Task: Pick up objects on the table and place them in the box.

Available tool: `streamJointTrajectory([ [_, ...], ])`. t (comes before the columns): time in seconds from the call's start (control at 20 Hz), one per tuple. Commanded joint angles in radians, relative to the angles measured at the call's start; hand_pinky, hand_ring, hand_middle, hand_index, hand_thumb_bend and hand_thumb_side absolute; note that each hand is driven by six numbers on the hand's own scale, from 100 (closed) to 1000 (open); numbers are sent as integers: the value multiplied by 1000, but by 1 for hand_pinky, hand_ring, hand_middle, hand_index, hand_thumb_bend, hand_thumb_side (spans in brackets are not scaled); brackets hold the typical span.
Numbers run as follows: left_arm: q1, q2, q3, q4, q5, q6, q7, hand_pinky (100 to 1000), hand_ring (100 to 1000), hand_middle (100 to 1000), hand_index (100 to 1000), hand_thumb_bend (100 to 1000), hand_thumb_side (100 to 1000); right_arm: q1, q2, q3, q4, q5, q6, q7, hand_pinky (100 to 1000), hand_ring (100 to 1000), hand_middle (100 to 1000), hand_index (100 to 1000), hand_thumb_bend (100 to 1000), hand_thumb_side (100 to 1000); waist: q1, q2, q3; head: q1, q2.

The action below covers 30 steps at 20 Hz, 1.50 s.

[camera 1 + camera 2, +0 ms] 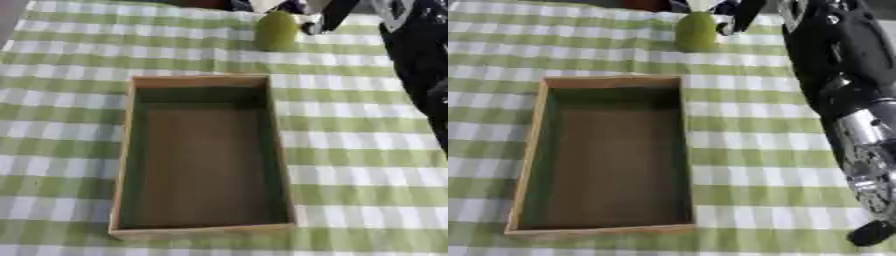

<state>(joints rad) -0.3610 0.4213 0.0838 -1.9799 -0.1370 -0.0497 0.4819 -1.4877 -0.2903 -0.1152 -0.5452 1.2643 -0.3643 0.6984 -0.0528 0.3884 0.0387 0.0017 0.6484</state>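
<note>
1. Green rounded object (696, 31) stands on the checked tablecloth (359, 165) at the far edge, well beyond the box (122, 165); the box is an open wooden tray, nothing inside.
2. Right hand (745, 17) reaches just beside the object; whether its fingers are apart or closed, I cannot tell.

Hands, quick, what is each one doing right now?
Left hand: not in view.
Right hand: at the far edge beside the green fruit; whether its fingers are open or closed cannot be told.
</note>
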Motion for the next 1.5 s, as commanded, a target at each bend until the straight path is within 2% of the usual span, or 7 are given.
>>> streamJointTrajectory([
  [0.05,-11,15,2,-20,3,0,-3,510,665,544,804,100,709,-15,-11,3,-8,-7,-2,27,955,992,956,951,251,168,3,-20,2,1,-11],
  [0.4,-14,13,1,-20,4,1,-6,509,667,545,805,100,710,-6,-3,1,-19,-7,4,-3,953,990,956,956,249,147,3,-13,6,-2,-12],
  [0.95,-16,16,-1,-20,4,2,-10,508,670,547,805,100,712,-19,-6,-12,-56,57,24,-83,946,990,960,960,258,100,6,3,4,1,-18],
  [1.1,-14,20,-4,-20,3,3,-12,506,671,547,805,100,713,-33,-10,-25,-100,71,37,-106,944,986,955,957,236,100,7,12,3,0,-18],
  [1.2,-12,22,-5,-20,3,3,-13,506,672,547,806,100,714,-37,-13,-44,-139,53,40,-122,947,979,942,955,167,100,7,19,5,0,-18],
  [1.5,-17,26,-7,-20,3,2,-14,505,674,549,806,100,715,-40,-20,-69,-202,0,67,-131,948,975,935,954,137,100,6,37,8,-4,-30],
])
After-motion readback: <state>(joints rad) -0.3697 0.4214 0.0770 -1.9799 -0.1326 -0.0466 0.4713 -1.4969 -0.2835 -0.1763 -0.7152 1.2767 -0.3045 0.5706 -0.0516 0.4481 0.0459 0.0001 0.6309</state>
